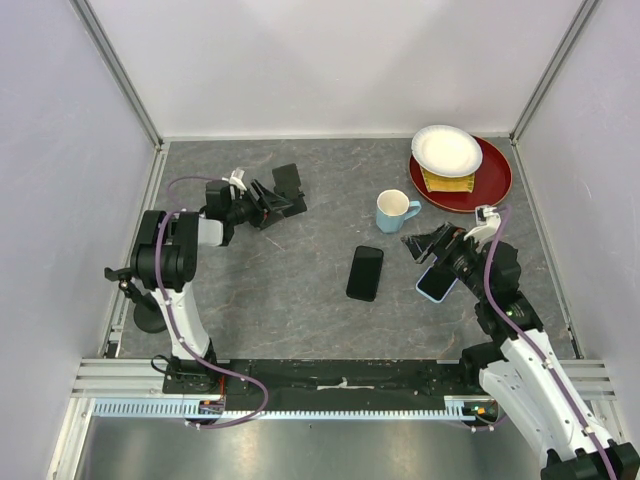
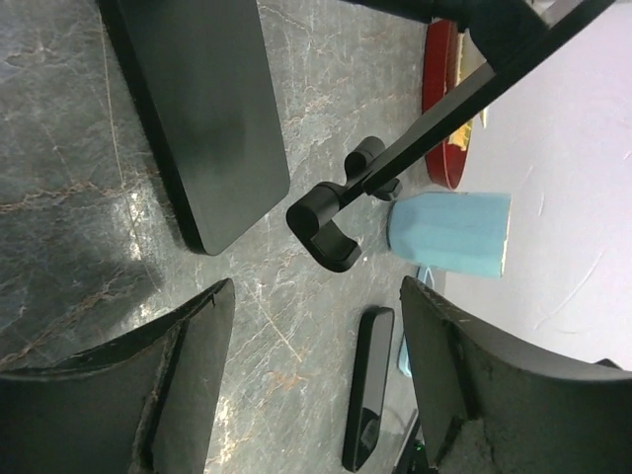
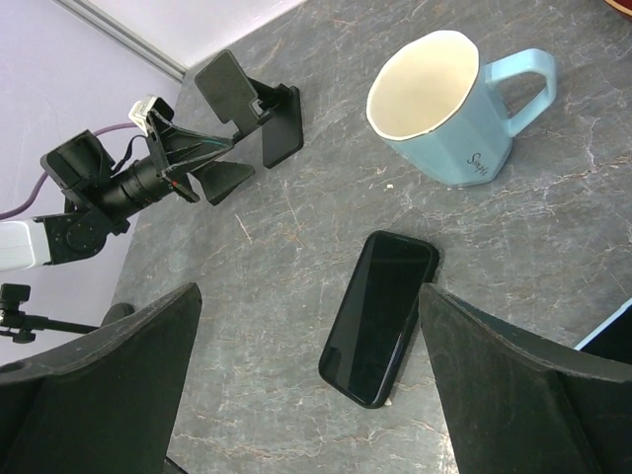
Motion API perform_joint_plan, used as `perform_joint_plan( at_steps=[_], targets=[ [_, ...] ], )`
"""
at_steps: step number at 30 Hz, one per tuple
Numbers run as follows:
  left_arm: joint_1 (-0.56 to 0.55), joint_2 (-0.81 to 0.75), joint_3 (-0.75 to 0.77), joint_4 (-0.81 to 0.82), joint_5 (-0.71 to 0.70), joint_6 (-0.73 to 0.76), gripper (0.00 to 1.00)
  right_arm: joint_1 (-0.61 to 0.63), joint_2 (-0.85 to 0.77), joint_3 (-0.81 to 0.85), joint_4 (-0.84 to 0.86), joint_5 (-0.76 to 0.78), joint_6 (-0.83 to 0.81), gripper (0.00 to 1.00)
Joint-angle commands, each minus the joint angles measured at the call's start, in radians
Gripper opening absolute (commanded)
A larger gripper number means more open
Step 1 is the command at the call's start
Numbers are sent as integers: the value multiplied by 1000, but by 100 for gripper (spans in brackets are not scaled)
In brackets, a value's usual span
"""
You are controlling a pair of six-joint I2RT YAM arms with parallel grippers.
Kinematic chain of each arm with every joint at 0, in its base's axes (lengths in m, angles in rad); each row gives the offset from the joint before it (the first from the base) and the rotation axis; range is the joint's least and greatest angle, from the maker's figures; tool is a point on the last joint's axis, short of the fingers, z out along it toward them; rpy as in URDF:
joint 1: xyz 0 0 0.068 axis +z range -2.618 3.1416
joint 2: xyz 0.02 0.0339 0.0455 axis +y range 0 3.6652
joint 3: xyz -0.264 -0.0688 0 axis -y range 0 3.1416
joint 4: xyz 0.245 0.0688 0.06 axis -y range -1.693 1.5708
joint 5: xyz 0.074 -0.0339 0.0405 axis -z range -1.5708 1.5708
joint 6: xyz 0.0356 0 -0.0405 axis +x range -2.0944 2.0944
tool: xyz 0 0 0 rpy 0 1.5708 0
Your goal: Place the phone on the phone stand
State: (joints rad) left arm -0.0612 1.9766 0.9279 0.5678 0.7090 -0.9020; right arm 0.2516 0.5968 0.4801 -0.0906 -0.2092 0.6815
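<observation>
Currently the phone (image 1: 365, 272) lies flat mid-bench, well apart from the phone stand (image 1: 288, 187) toward the far-left corner. The left claw (image 1: 270, 203) — spread, holding nothing — sits just beside the stand; the right claw (image 1: 418, 247), likewise released, hovers near the phone's right side.

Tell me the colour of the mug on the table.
The mug is light blue, cream inside; clearest in the right wrist view.

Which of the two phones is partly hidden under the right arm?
The light-blue phone; the black phone lies fully uncovered left of it.
</observation>
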Motion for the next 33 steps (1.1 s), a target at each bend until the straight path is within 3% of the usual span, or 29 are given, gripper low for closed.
perform_joint_plan(
  at_steps=[1, 5, 9, 12, 19, 25, 33],
  targets=[
    [1, 5, -6, 107, 0, -64, 76, -2, -12, -8, 38, 1, 9, 98],
    [1, 24, -15, 161, -5, -104, 74, -3, -11, 0, 38, -1, 18, 98],
    [0, 62, -9, 118, -37, -139, 61, 0, -15, 31, 28, -6, 27, 98],
    [-8, 85, -4, 190, -23, -222, 61, -2, -32, 46, 14, -2, 32, 98],
    [-6, 105, 52, 181, -5, -221, 61, 0, -46, 45, -8, 10, 33, 98],
    [1, 166, 78, 291, 38, -348, 59, 0, -25, 40, -5, 4, 50, 98],
    [18, 188, 94, 322, 67, -391, 36, 2, 3, 5, 54, -9, 95, 98]
  ],
)
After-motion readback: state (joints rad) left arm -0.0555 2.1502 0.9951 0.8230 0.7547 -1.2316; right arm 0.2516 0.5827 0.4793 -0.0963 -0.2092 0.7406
